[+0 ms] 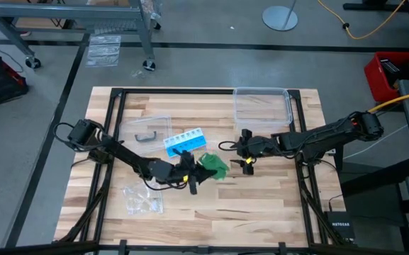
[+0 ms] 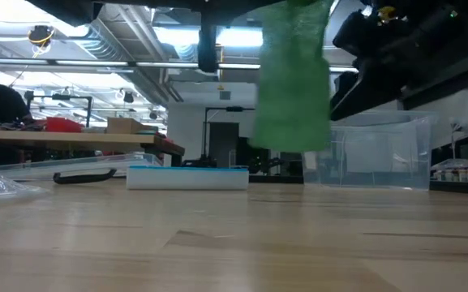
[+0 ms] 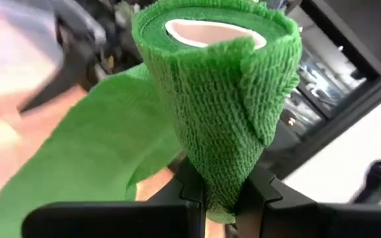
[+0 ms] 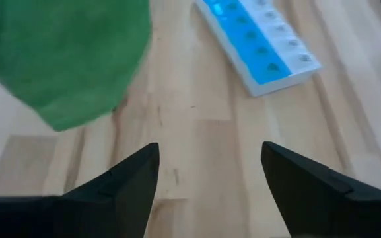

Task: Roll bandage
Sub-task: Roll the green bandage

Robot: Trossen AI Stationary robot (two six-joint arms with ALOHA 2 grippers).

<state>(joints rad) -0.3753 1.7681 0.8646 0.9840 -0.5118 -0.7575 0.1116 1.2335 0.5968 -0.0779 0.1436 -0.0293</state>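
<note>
The left gripper (image 3: 220,198) holds the partly rolled bandage (image 3: 216,99) clamped between its fingers above the worktop (image 1: 261,205), while the right gripper (image 4: 210,178) waits nearby with fingers apart, so the loose tail could unwind if the pinch slips.

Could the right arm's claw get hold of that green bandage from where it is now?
Probably yes. The right gripper hangs open beside the bandage, which the left gripper holds up off the table, with nothing between them.
</note>
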